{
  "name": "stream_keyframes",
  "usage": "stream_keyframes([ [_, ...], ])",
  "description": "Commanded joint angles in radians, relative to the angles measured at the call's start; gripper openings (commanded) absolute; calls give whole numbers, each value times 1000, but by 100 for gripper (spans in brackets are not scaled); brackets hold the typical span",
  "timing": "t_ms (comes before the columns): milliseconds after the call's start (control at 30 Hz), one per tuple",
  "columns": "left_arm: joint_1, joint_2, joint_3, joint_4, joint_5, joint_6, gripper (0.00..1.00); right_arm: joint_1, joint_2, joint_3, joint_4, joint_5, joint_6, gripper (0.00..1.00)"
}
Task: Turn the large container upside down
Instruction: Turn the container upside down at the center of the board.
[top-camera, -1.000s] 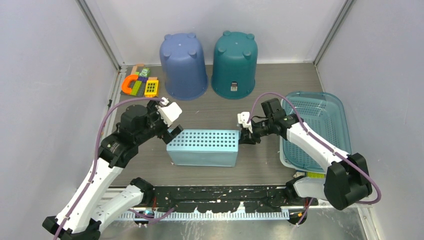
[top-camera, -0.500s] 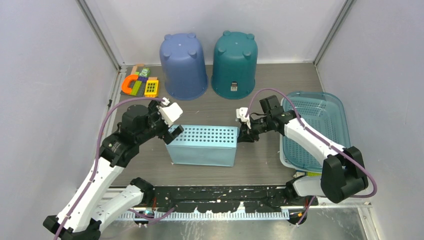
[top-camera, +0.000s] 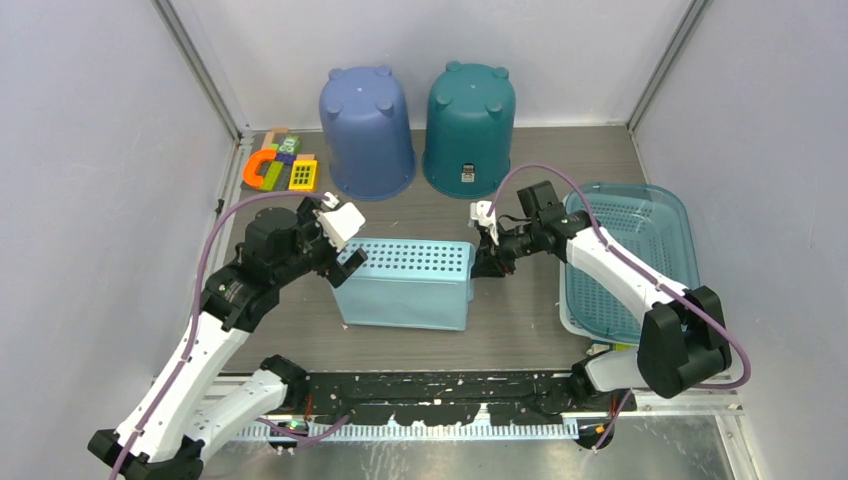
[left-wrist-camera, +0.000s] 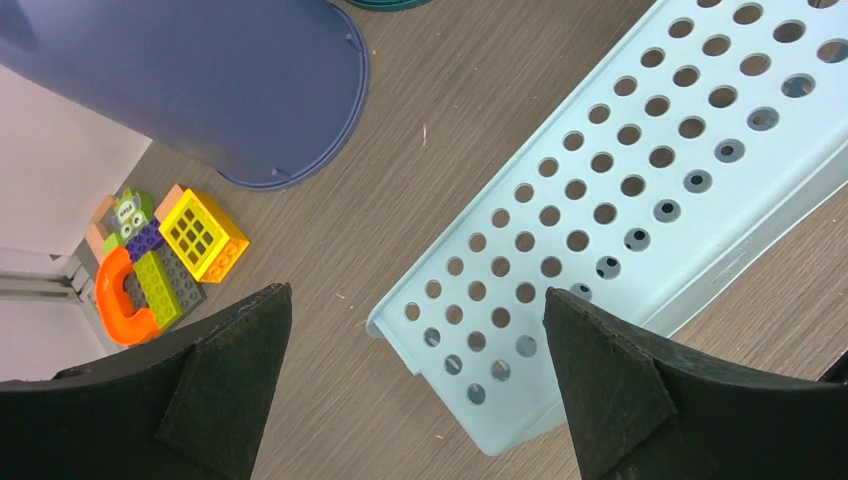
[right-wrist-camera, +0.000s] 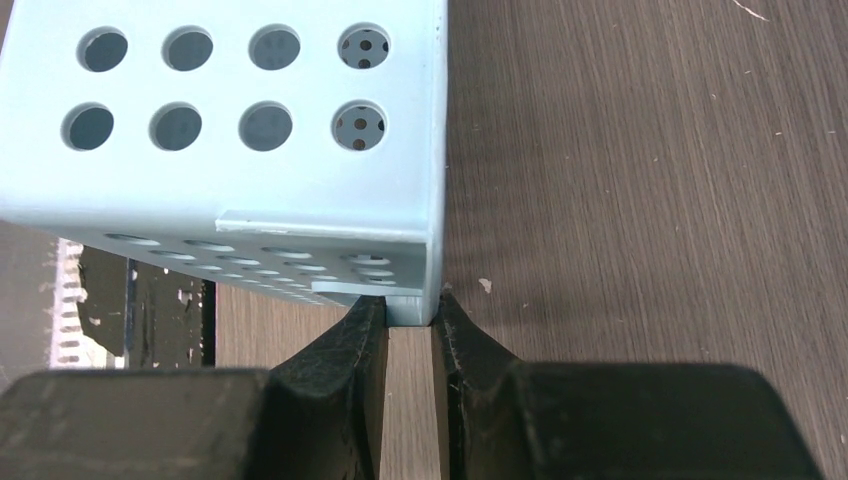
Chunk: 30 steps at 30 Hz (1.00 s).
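Pinched by only a thin end rim, the large container (top-camera: 405, 285), sitting on the tabletop (top-camera: 520, 330) between both pincers, is risking slipping free and falling flat mid-turn. A perforated face is pointing upward, and its long axis is running pincer to pincer. The right pincer (right-wrist-camera: 408, 320) is clenching that rim, while the left pincer (left-wrist-camera: 417, 293) is gaping beside the opposite corner.

light-blue container (top-camera: 405, 290) tipped further up, right pincer (top-camera: 481, 264) risen with its rim
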Motion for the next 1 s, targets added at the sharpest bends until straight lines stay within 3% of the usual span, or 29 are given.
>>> stream_keyframes([
  [0, 9, 2, 0, 60, 17, -13, 98, -3, 20, 69, -11, -49, 73, 1],
  [467, 19, 34, -72, 153, 52, -1, 100, -13, 181, 315, -278, -33, 107, 1],
  [967, 34, -4, -110, 176, -1, -23, 100, -21, 195, 275, -231, -39, 147, 1],
])
